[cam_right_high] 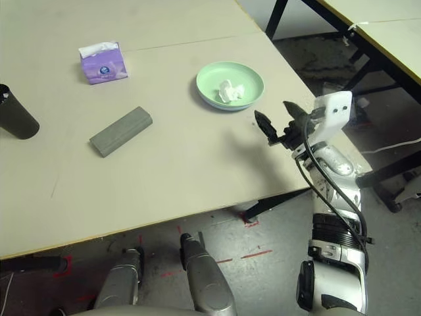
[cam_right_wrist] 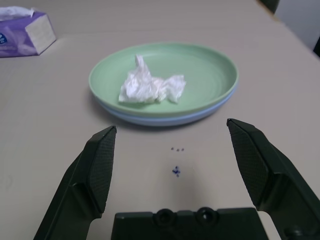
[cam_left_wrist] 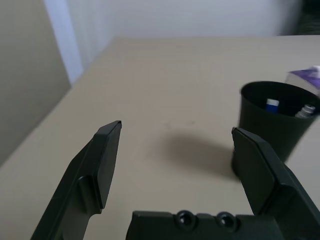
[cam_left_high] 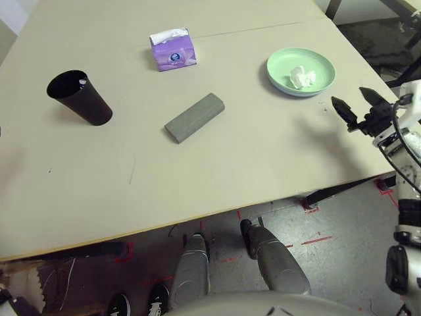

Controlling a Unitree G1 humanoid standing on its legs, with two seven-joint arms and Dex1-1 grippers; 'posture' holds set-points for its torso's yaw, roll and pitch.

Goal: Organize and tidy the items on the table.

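On the pale table [cam_left_high: 263, 164] a green plate [cam_right_wrist: 200, 70] rests on a blue plate [cam_right_wrist: 165, 120] at the right, with a crumpled white tissue [cam_right_wrist: 150, 86] lying in it. My right gripper [cam_right_wrist: 171, 129] hovers open just in front of the plates, nothing between its fingers. A grey glasses case [cam_left_high: 195, 117] lies mid-table. A black cup [cam_left_high: 79, 97] stands at the left, holding a blue-capped marker [cam_left_wrist: 272, 104] and a second marker [cam_left_wrist: 306, 110]. My left gripper [cam_left_wrist: 177, 131] is open and empty, a short way beside the cup.
A purple tissue box [cam_left_high: 172, 50] stands at the back, behind the case. The table's right edge runs close by my right arm, with floor and another table's black legs [cam_right_high: 283, 16] beyond. A thin seam [cam_left_high: 263, 26] crosses the far table.
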